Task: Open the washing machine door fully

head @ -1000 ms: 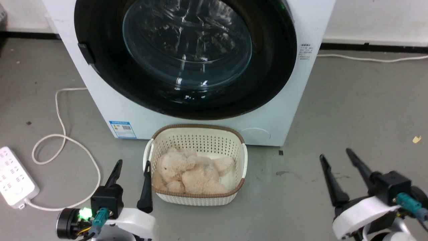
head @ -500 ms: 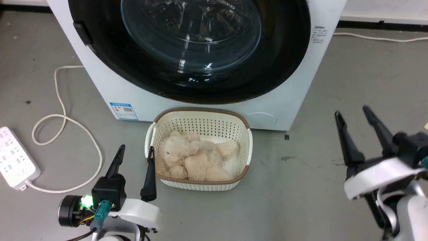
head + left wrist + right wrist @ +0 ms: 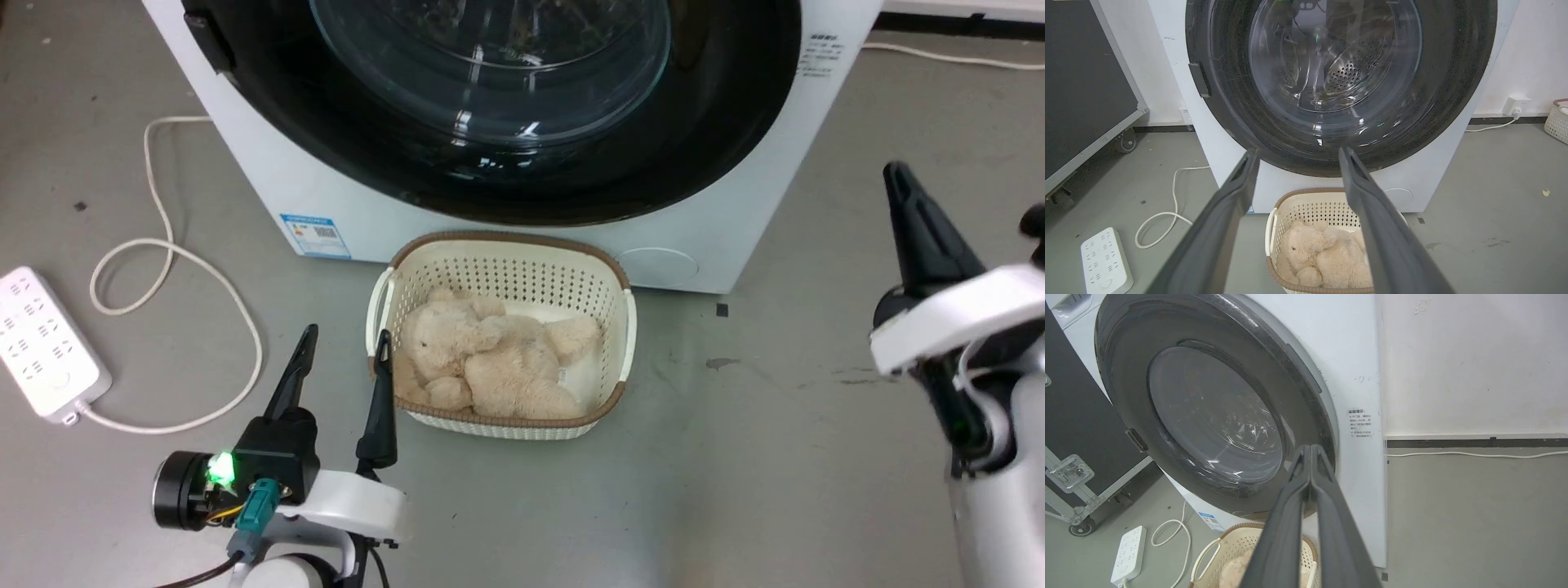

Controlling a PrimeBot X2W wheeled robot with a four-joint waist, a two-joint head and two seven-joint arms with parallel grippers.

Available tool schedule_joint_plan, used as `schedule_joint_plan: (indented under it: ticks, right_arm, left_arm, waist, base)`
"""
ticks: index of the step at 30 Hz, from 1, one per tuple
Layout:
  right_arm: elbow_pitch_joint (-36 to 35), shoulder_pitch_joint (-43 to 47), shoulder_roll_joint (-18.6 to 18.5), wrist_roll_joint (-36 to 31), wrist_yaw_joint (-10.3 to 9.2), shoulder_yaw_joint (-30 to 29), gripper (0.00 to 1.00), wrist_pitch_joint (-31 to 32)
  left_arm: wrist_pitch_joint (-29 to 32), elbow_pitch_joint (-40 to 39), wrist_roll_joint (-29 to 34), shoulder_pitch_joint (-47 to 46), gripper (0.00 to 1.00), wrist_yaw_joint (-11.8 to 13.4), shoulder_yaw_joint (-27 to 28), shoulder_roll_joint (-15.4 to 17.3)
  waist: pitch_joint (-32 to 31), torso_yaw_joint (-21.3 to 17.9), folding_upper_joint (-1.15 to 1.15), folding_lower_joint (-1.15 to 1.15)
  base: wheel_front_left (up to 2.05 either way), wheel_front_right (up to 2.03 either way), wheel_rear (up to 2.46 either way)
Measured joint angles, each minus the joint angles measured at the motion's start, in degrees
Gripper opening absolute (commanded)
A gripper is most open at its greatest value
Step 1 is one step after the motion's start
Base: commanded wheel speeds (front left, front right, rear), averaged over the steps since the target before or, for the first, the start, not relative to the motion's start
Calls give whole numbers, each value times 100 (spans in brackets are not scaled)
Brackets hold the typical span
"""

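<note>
Head view sets the washing machine door at 12 o'clock. Its glossy black rim is seated flush on the white washing machine, so I judge the door shut and the opening not yet begun. A cream laundry basket holding a beige plush bear stands on the floor just in front of the washer's base, at 6 o'clock from the door. It is probably put there so its load can go straight into the drum.

The left hand sits low at 7 o'clock, fingers spread wide and empty, one finger just beside the basket's left rim. It looks to be waiting rather than working.

Right wrist view shows the right hand with its two fingers pressed together on nothing. Their tips point at the door's rim near 4 o'clock on its circle, and whether they touch it I cannot tell. A grey recess runs along the rim near 2 o'clock and is likely the pull. The black tab at 9 o'clock may be the hinge side. Pinched shut, the fingers make one slim point, suited to slipping behind that edge.

A white power strip and its looped cord lie at 9 o'clock, well apart from both hands.
</note>
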Motion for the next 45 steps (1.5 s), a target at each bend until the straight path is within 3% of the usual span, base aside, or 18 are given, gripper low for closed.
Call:
schedule_joint_plan:
  ticks: [24, 45]
  right_arm:
    - [1861, -2012, -169, 2281, -2, -765, 0, 1405]
    - [3828, -4189, -561, 3364, -2, -1094, 0, 2622]
  left_arm:
    - [-275, -170, -10, -316, 100, 153, -292, 0]
    - [-526, -391, -10, -573, 100, 254, -542, 2]
  waist:
    - [645, 259, 0, 0]
    - [1262, 522, 0, 0]
  base:
    - [0, 0, 0]
    - [0, 0, 0]
